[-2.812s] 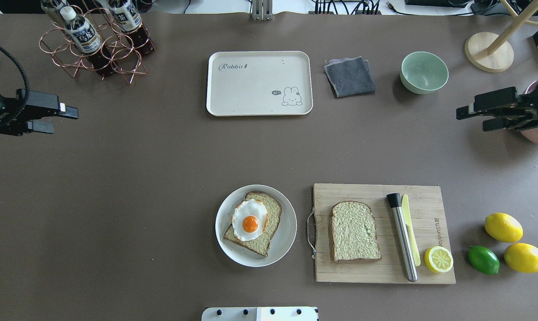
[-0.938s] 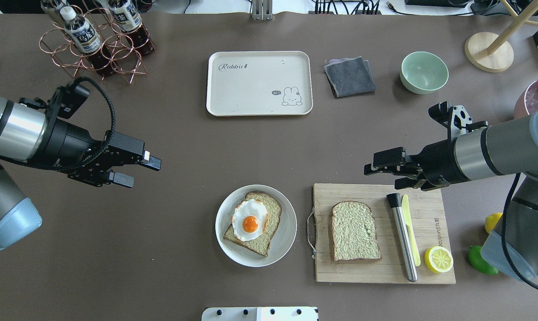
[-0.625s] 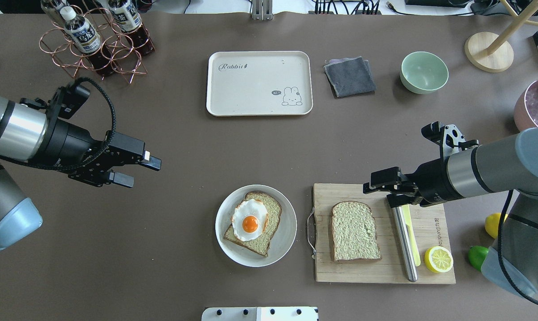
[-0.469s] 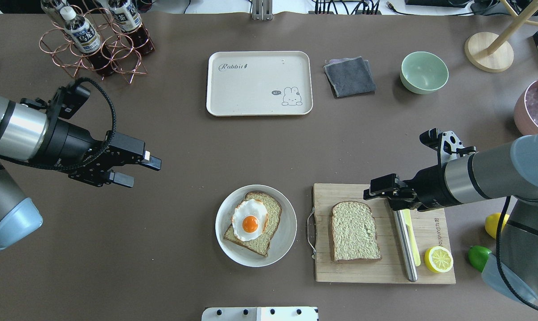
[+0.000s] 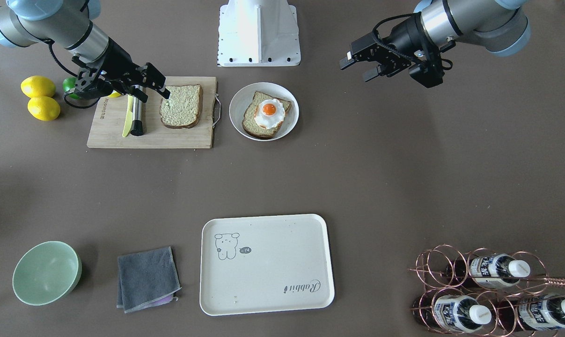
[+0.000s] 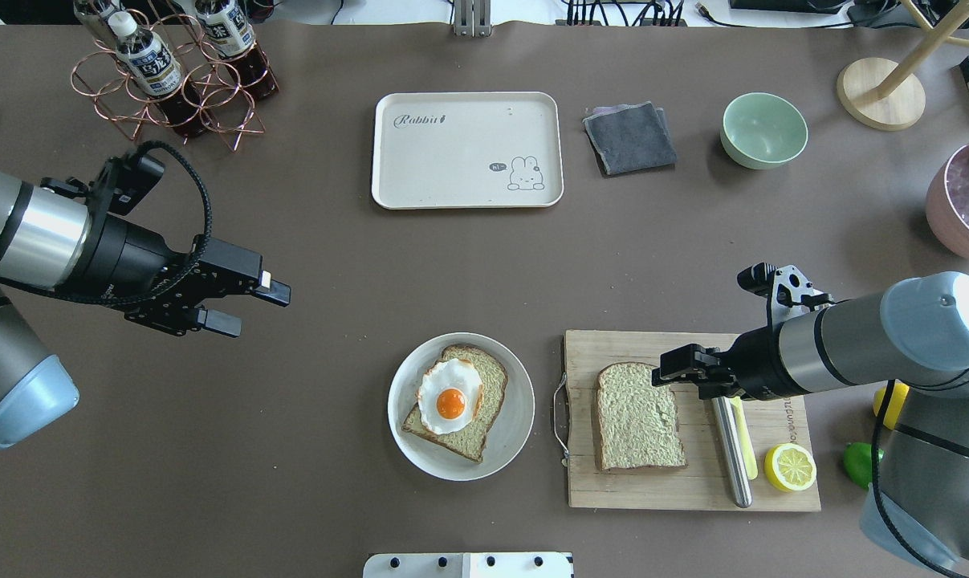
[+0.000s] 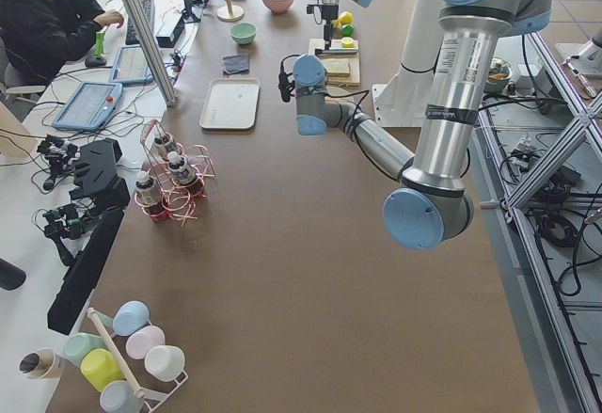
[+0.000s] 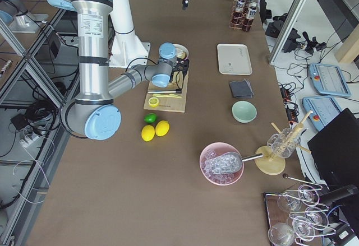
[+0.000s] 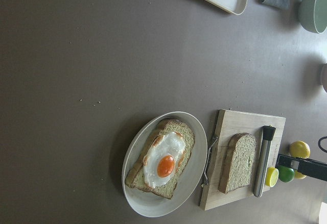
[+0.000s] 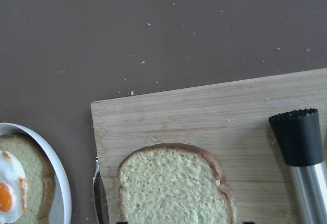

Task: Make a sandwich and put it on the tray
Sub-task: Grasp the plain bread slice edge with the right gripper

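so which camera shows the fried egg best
The left wrist-mounted view: the white-and-orange fried egg is largest there, whole, on the greenish-tan bread slice. The overhead and front-facing views show it whole but smaller; the right wrist-mounted view cuts it at the edge; in the side views it is too small.

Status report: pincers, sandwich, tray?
Left pincer open, hovering. Right pincer open above plain greenish-tan bread slice on wooden cutting board. Cream rectangular tray bare. Nothing blocking.

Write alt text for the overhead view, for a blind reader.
The right gripper hovers open over a bare bread slice on a cutting board. A plate beside it holds bread with a fried egg. The left gripper is open; the tray is empty.
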